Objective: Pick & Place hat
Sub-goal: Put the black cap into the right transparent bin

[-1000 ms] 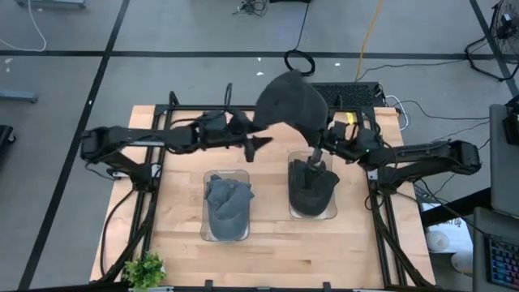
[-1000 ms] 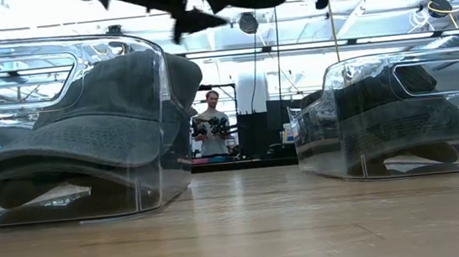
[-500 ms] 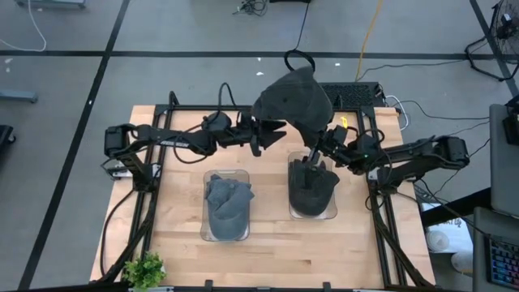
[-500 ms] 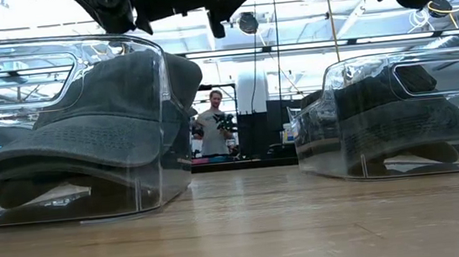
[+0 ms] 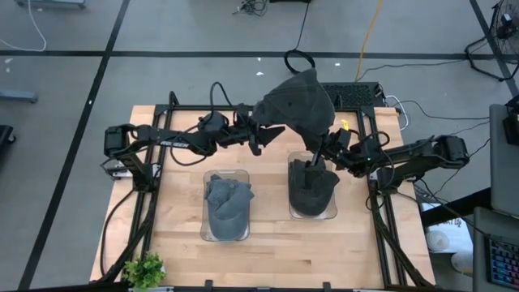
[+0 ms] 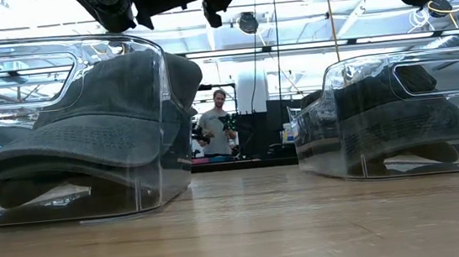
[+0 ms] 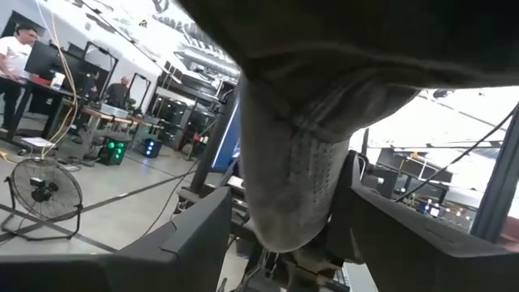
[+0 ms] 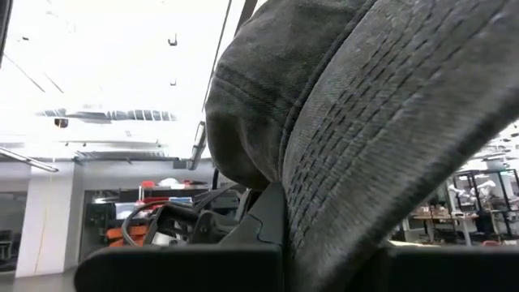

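A dark grey hat (image 5: 293, 101) is held up in the air above the table's far middle. My right gripper (image 5: 323, 148) is below its right side and shut on it. My left gripper (image 5: 268, 138) is at the hat's left lower edge and open. In the left wrist view a pale grey band of the hat (image 7: 293, 170) hangs between its two fingers. Two more hats lie in clear bins on the table: a grey one (image 5: 227, 203) on the left and a darker one (image 5: 312, 185) on the right. My right gripper pinches the hat by its stitched brim (image 8: 357, 154) between the two fingers, coming from below and from the table's right. The hat stands lifted clear above the gripper, with the crown (image 8: 251, 105) farther off. My left gripper: I cannot tell whether its open fingers touch the band.
Two clear plastic bins stand side by side mid-table, the left bin (image 5: 225, 209) and the right bin (image 5: 313, 188), large in the low view (image 6: 69, 127). A small green plant (image 5: 146, 268) sits at the near left corner. A person (image 6: 223, 129) stands in the room beyond the table.
My left gripper has moved toward the table's right and come up to the hat's left edge, its open fingers now on either side of the hat's band. The hat has tipped in my right gripper's hold and stays lifted.
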Robot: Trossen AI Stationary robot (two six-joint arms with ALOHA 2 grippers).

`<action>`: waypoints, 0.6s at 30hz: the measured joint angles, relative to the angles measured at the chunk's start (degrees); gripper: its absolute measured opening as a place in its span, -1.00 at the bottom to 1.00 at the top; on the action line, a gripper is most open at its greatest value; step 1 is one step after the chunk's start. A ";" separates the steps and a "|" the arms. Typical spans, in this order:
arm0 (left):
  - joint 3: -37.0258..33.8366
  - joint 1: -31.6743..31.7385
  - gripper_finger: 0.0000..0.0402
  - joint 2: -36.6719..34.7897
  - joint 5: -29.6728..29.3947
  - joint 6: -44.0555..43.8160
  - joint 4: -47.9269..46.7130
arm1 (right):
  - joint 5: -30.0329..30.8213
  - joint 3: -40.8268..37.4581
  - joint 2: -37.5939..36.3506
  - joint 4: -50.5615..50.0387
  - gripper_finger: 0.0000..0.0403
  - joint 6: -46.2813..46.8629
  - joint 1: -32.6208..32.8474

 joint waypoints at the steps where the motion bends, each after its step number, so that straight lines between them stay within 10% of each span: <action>1: -0.01 -0.17 0.27 0.00 0.00 0.00 0.02 | 0.00 0.13 0.36 0.04 -1.00 0.07 0.00; 13: 0.00 -1.14 0.25 0.02 0.43 0.89 -0.41 | -0.24 0.78 3.80 -0.11 -1.00 2.32 -1.11; 18: -0.01 -0.93 -0.18 0.02 3.31 1.43 -0.79 | -0.25 0.80 3.74 -0.85 -0.98 1.70 -1.11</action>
